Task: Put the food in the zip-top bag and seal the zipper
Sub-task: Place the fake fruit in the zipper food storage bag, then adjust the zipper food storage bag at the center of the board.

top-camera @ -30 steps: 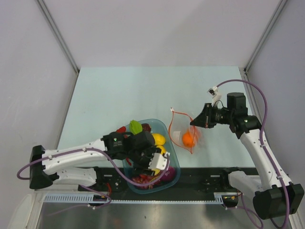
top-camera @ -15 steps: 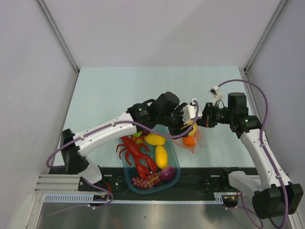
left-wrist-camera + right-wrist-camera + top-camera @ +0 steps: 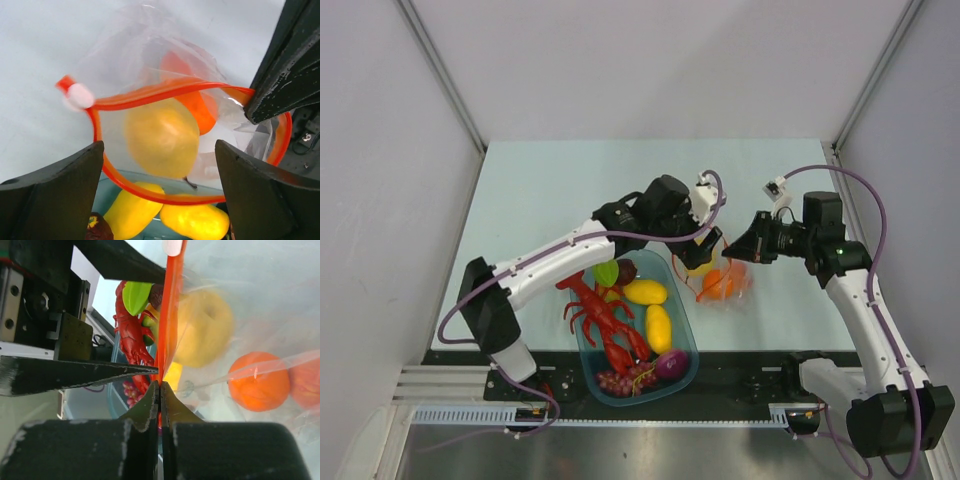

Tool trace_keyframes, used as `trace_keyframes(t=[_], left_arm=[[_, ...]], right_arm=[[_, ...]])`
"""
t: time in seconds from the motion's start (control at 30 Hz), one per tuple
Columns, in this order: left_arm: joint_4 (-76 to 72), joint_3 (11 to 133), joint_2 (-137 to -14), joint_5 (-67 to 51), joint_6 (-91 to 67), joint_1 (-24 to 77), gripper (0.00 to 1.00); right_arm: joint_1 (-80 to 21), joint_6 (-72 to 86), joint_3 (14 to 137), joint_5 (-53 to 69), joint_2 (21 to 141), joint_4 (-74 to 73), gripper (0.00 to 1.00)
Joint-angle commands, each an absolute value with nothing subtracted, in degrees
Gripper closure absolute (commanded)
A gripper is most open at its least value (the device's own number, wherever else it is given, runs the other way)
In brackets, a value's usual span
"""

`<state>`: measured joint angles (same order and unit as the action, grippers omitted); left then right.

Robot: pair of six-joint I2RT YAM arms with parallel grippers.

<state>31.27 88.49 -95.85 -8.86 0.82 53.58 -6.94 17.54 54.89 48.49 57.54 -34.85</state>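
Nearest me, just left of the zip-top bag (image 3: pixel 728 288), stands the blue tub (image 3: pixel 686 362) with the lobster (image 3: pixel 603 322); my right end effector (image 3: pixel 160 390) is pinched tight on the zipper (image 3: pixel 165 92); my left end effector (image 3: pixel 160 167) hangs spread wide and empty over the bag's mouth; a yellow apple, an orange (image 3: pixel 260 381) and a peach lie inside.

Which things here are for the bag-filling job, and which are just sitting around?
For the job:
- bag and its zipper
- yellow apple, peach and orange, in the bag
- lemons, leaf and purple pieces, waiting in the tub

Just lying about:
- lobster
- tub
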Motion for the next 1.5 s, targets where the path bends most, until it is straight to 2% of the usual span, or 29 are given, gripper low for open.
trace_keyframes(t=[0.0,0.2,0.33,0.63,0.7,0.73,0.8,0.83,0.87,0.93,1.07,1.17,1.3,1.47], left_arm=[[24.45,85.8,-89.24,-11.42,-3.16,50.28,0.02],[23.71,76.92,-82.0,-12.05,-3.69,46.85,0.01],[27.15,75.68,-85.59,-11.77,-8.59,46.06,0.01],[26.98,73.65,-91.66,-16.43,-13.0,45.44,0.1],[26.81,74.26,-92.9,-18.09,-13.27,45.35,0.22],[26.89,74.79,-93.07,-19.5,-13.36,45.26,0.44],[27.6,77.51,-92.82,-24.4,-12.4,45.26,0.71],[28.21,78.91,-92.29,-29.65,-11.17,45.26,0.91],[29.52,82.23,-91.76,-32.58,-10.73,45.26,0.99],[31.02,86.03,-89.48,-39.07,-9.5,45.44,1.0],[40.22,95.69,-88.5,-40.69,-7.56,45.97,1.0],[45.94,96.85,-91.13,-39.21,-6.16,45.97,1.0],[45.27,94.75,-96.84,-36.92,-8.16,44.48,1.0],[44.21,98.25,-101.77,-34.45,-7.3,40.52,0.98]], right_arm=[[-5.45,20.65,57.3,50.8,57.48,-32.52,1.0],[-3.34,24.25,56.08,52.03,58.53,-29.1,1.0],[-3.08,25.4,56.07,52.65,59.15,-28.13,1.0],[-1.67,25.4,57.48,53.88,59.86,-28.21,1.0],[-1.15,25.31,57.57,54.23,59.85,-28.39,1.0],[-0.62,25.14,57.74,54.32,59.59,-29.0,1.0],[-0.44,24.17,58.27,54.67,59.41,-30.23,1.0],[1.04,23.65,59.4,54.67,59.33,-32.24,1.0],[1.49,23.21,60.2,54.67,58.89,-33.47,1.0],[2.46,22.5,64.13,55.19,58.45,-38.46,1.0],[2.46,19.17,71.34,50.65,56.87,-49.37,1.0],[2.46,17.49,71.55,46.08,57.22,-55.1,1.0],[2.46,16.35,63.84,38.42,59.93,-52.57,1.0],[2.9,14.77,63.45,39.62,64.6,-47.73,1.0]])
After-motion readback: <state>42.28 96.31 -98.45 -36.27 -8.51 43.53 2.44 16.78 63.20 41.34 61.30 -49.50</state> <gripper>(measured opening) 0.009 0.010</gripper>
